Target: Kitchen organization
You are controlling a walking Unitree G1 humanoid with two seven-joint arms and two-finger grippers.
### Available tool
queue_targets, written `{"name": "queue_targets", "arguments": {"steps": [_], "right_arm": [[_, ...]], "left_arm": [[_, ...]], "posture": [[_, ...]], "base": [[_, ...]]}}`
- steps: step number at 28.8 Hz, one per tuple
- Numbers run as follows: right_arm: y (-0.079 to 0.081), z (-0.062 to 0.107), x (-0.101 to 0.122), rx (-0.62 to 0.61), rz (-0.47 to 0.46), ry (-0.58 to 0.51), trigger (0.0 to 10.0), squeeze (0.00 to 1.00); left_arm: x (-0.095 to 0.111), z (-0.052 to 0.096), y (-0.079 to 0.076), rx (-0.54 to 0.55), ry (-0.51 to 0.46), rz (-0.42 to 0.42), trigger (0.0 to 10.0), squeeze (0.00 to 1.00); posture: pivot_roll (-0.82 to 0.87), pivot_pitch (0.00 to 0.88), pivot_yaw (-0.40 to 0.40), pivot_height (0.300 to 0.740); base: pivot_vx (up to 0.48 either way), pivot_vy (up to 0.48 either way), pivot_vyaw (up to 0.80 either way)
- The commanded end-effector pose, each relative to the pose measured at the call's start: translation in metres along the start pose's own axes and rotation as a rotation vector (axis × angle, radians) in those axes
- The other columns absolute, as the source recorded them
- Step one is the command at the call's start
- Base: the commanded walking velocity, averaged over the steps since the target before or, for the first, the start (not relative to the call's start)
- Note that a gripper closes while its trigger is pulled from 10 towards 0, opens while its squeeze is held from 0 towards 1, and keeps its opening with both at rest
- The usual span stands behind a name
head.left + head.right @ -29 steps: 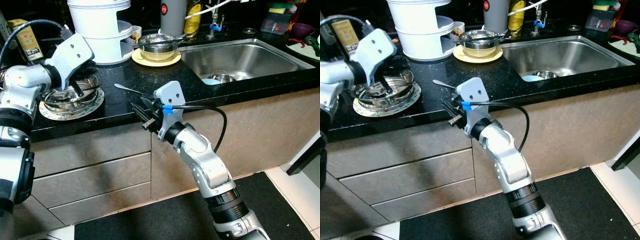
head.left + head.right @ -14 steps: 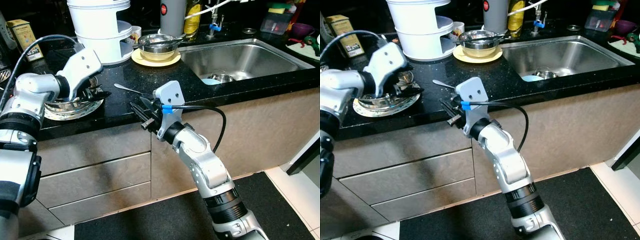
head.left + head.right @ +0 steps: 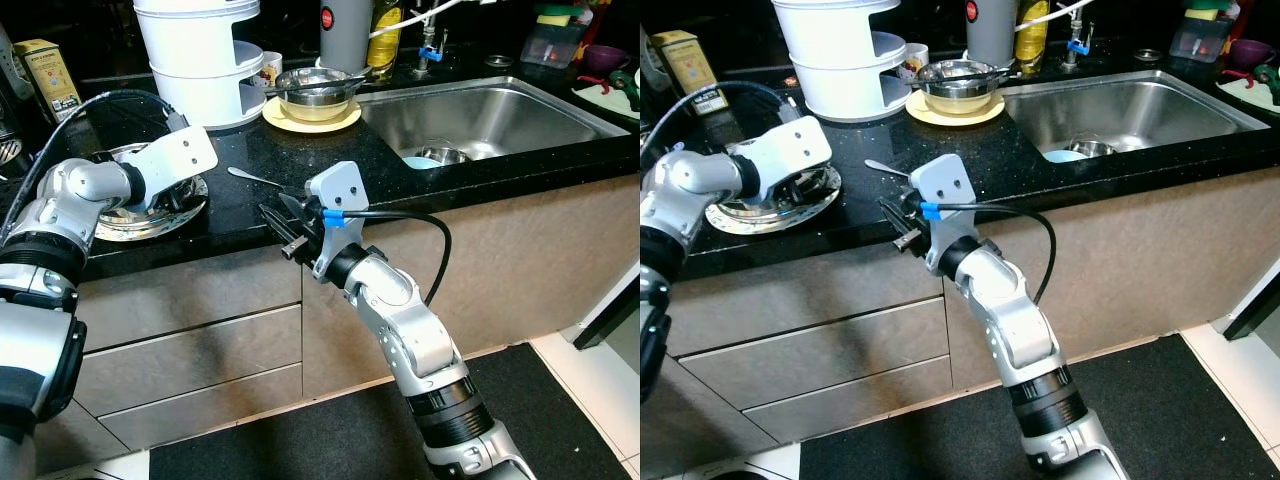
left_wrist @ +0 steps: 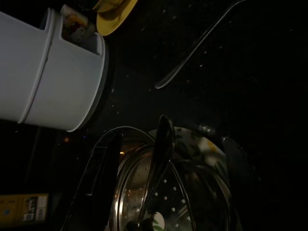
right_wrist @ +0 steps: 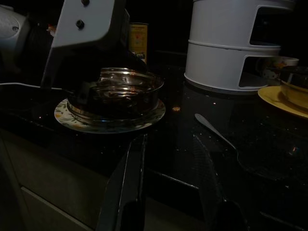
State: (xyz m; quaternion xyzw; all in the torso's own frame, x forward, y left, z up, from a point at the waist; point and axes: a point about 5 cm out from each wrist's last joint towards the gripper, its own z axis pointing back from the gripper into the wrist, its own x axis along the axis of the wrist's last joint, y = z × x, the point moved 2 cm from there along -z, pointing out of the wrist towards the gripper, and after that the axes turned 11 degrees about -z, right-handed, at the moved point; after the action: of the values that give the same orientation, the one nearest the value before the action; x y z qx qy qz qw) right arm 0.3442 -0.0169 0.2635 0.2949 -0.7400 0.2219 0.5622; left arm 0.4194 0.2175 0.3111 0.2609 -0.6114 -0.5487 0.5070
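On the counter:
Strainer (image 3: 130,205): sits on a plate (image 3: 735,218), near the front edge.
Left gripper (image 4: 163,159): has swung lower across the strainer within a second; fingers apart around a spoon (image 4: 161,144), contact unclear, so a pickup looks underway.
Right gripper (image 5: 166,178): fingers apart, at the counter's edge.
Loose spoon (image 3: 255,178): lies untouched.
Hidden: the strainer's contents are dark.

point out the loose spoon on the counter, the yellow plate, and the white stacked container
spoon (image 3: 256,179), left eye view, middle of its handle
yellow plate (image 3: 345,119), left eye view, front rim
white stacked container (image 3: 845,60), right eye view, front wall of its lower tier
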Motion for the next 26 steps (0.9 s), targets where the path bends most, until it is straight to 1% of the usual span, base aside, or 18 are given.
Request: {"name": "queue_targets", "arguments": {"steps": [1,3,4,5,6,7,8,15,19,26], "right_arm": [[0.0004,0.0007,-0.0005,-0.003,0.000,-0.010,10.0,0.00],[0.0005,0.0005,-0.0006,-0.003,0.000,-0.011,10.0,0.00],[0.0003,0.0005,-0.0005,-0.004,0.001,-0.011,10.0,0.00],[0.0001,0.0005,-0.0004,-0.004,0.001,-0.011,10.0,0.00],[0.0001,0.0005,-0.0004,-0.004,0.001,-0.011,10.0,0.00],[-0.0004,0.0006,-0.0002,-0.005,0.001,-0.011,10.0,0.00],[-0.0008,0.0006,-0.0001,-0.006,0.001,-0.011,10.0,0.00],[-0.0005,0.0007,0.0000,-0.006,0.001,-0.011,10.0,0.00],[-0.0006,0.0007,-0.0002,-0.006,0.002,-0.010,10.0,0.00],[-0.0008,0.0008,-0.0007,-0.006,0.002,-0.007,10.0,0.00]], "left_arm": [[-0.0032,-0.0016,-0.0059,-0.006,0.018,-0.005,10.0,0.00],[-0.0029,-0.0027,-0.0058,0.012,0.021,-0.007,10.0,0.00],[-0.0020,-0.0033,-0.0051,0.026,0.018,-0.006,8.1,0.00],[-0.0013,-0.0036,-0.0046,0.034,0.015,-0.004,4.8,0.00],[-0.0013,-0.0036,-0.0046,0.034,0.015,-0.004,4.8,0.00],[-0.0001,-0.0041,-0.0028,0.052,0.011,-0.001,1.0,0.00],[0.0011,-0.0044,-0.0009,0.069,0.007,0.003,0.0,0.00],[0.0015,-0.0044,0.0007,0.079,0.008,0.002,0.0,0.00],[0.0018,-0.0046,0.0001,0.077,0.002,0.012,0.0,0.00],[0.0021,-0.0049,-0.0015,0.066,-0.003,0.006,0.0,0.00]], "posture": [[-0.01,0.118,0.067,0.740],[-0.01,0.118,0.067,0.740],[-0.01,0.118,0.067,0.740],[-0.01,0.118,0.067,0.740],[-0.01,0.118,0.067,0.740],[-0.01,0.118,0.067,0.740],[-0.01,0.118,0.067,0.740],[-0.01,0.119,0.069,0.740],[-0.01,0.121,0.068,0.740],[-0.01,0.121,0.068,0.740]], "base": [[0.000,0.000,0.00],[0.000,0.000,0.00],[0.000,0.000,0.00],[0.000,0.000,0.00],[0.000,0.000,0.00],[0.000,0.000,0.00],[0.000,0.000,0.00],[0.000,0.000,0.00],[0.000,0.000,0.00],[0.000,0.000,0.00]]}}
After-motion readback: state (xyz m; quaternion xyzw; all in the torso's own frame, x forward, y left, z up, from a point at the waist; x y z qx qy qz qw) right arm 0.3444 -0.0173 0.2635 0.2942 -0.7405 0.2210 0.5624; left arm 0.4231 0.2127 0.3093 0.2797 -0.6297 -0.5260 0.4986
